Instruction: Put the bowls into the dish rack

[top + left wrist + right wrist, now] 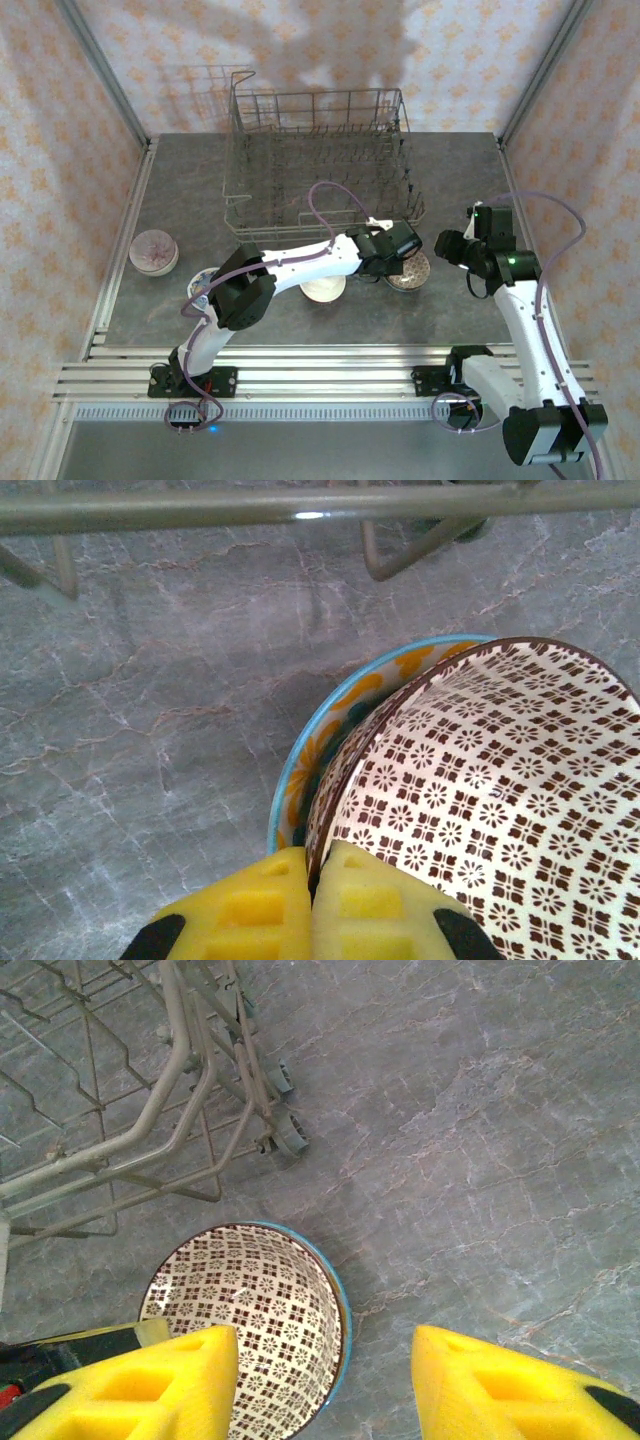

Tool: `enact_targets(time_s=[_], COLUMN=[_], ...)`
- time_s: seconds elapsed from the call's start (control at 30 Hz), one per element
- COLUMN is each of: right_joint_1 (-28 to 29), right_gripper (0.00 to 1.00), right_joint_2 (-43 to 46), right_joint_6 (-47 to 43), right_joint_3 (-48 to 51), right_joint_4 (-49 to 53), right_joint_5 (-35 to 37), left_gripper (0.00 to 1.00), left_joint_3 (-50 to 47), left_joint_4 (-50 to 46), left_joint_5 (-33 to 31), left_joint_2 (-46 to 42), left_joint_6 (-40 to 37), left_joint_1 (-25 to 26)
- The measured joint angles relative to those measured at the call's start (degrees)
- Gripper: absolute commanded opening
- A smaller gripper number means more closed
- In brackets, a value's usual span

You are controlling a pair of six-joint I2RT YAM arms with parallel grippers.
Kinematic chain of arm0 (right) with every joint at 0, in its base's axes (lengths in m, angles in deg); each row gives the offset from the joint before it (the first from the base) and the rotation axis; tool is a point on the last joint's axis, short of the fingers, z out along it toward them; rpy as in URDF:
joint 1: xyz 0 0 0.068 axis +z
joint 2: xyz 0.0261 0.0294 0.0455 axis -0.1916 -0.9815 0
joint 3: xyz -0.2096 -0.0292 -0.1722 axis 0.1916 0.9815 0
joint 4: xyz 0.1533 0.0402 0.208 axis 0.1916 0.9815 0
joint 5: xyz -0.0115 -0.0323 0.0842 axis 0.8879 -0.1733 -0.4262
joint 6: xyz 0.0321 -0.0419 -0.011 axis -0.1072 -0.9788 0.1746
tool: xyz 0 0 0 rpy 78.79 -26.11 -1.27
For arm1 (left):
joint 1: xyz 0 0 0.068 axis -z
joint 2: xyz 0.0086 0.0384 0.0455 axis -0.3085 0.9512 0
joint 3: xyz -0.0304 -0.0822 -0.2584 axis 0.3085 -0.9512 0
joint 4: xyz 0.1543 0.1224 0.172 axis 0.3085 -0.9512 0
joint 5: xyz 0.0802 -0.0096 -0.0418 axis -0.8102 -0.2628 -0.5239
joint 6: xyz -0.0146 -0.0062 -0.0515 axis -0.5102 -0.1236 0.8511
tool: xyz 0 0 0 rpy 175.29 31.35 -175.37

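Left gripper: yellow fingers pressed together on the near rim of the brown bowl, one finger outside the wall and one inside.
Brown bowl: white with a brown flower grid inside. It sits nested in a blue-rimmed bowl, whose orange-patterned inner wall shows along the left side. In the top view it lies on the table, near the rack's near right corner.
Left arm: reaches from its base across to the right, its forearm passing over the white bowl.
Right gripper: fingers partly open, holding nothing. It hangs over bare table just right of the brown bowl, whose right rim lies between the two fingertips in the right wrist view.
Rack: grey wire, upright at the back middle of the table. One of its bars crosses the top of the left wrist view, and its corner foot stands beyond the brown bowl in the right wrist view.
White bowl: on the table left of the brown bowl, partly hidden by the left forearm.
Pink bowl: at the table's left side, well apart from the rack.
Blue-white bowl: just right of the pink bowl, partly hidden by the left arm's elbow.
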Motion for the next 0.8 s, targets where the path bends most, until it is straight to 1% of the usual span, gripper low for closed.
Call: enact_targets(time_s=[0.23, 0.5, 0.8], right_joint_1=[0.26, 1.57, 2.16], right_gripper=[0.45, 0.47, 0.46], right_joint_2=[-0.07, -2.05, -2.99], right_joint_6=[0.87, 2.89, 5.57], right_joint_3=[0.94, 2.60, 6.62], right_joint_4=[-0.48, -0.55, -1.18], right_joint_5=[-1.27, -4.07, -5.73], left_gripper=[0.00, 0.00, 0.00], left_joint_3=[-1.49, -4.42, -4.72], left_joint_4=[1.29, 2.78, 4.44], left_joint_5=[1.99, 2.40, 2.80], left_joint_2=[-1.16, -4.63, -5.35], left_joint_6=[-0.85, -1.42, -1.42], left_joint_1=[-0.46, -1.46, -2.27])
